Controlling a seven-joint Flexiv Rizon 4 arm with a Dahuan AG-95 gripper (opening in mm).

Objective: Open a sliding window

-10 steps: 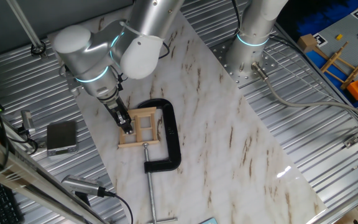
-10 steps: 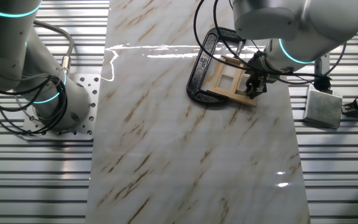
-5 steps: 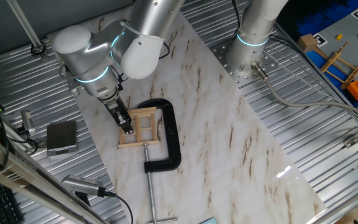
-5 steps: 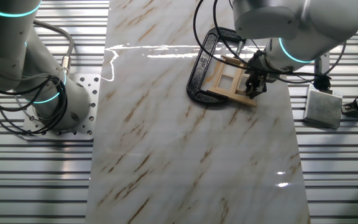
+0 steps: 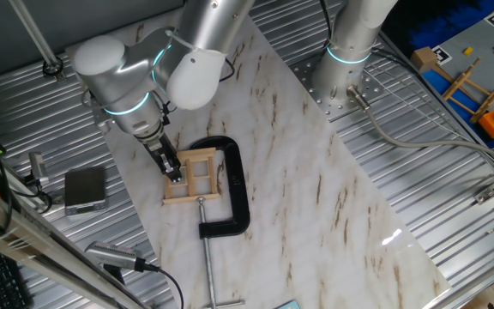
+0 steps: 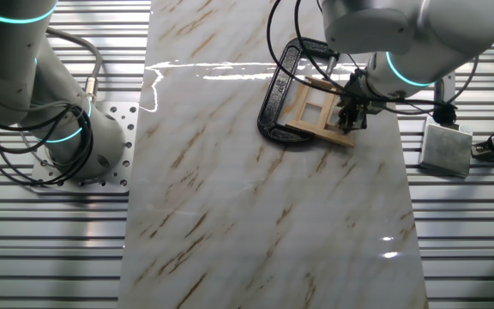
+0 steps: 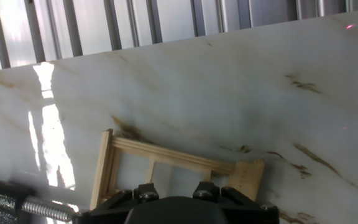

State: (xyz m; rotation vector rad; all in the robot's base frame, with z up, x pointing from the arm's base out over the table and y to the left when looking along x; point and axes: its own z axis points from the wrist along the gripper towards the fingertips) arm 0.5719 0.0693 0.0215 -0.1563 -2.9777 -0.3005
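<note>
The sliding window is a small light wooden frame with thin crossbars, lying flat on the marble board. A black C-clamp holds it by its right side. My gripper points down at the window's left rail, fingers close together, tips touching or just above the wood. In the other fixed view the gripper sits at the right edge of the window, with the clamp to its left. The hand view shows the window below the gripper's dark housing; its fingertips show at the bottom.
A grey box lies on the ribbed metal table left of the board. A second arm's base stands at the back. A wooden rack toy with blue and orange pieces is far right. The clamp's screw handle sticks out toward the front.
My gripper has stayed in place at the window's left rail. The window and clamp look unchanged.
</note>
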